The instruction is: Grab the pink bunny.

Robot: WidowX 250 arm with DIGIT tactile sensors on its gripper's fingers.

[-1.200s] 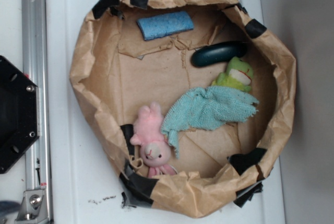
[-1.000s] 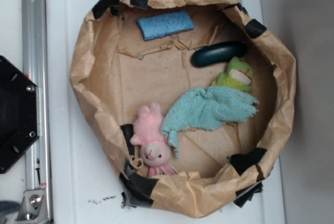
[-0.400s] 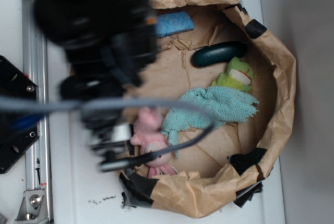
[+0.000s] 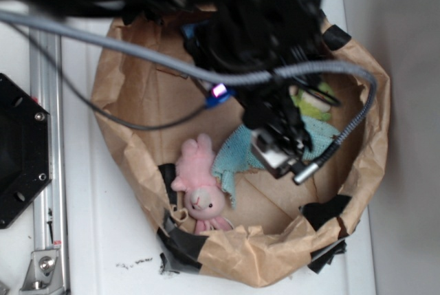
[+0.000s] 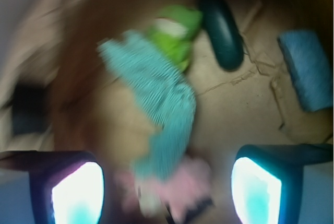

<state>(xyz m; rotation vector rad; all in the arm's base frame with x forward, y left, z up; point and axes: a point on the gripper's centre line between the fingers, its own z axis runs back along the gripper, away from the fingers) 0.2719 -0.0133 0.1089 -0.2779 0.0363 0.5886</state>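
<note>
Pink bunny (image 4: 199, 183) lies face up at the lower left of the brown paper nest (image 4: 117, 89), ears pointing down the picture, its right side touching the teal cloth (image 4: 232, 159). It shows too in the wrist view (image 5: 180, 187), blurred, low between the two lit fingers (image 5: 78, 195), which stand wide apart with nothing between them. Over in the exterior view the black arm (image 4: 254, 27) sweeps across the top of the nest, its gripper (image 4: 278, 145) hanging over the cloth, to the right of the bunny and not touching it. A grey cable (image 4: 124, 51) loops across the paper. The green frog plush (image 5: 175, 33) sits at the cloth's far end, a dark oval object (image 5: 222, 31) just beside it, and a blue sponge (image 5: 308, 70) lies well apart. White tabletop (image 4: 103, 240) carries the lot.
</note>
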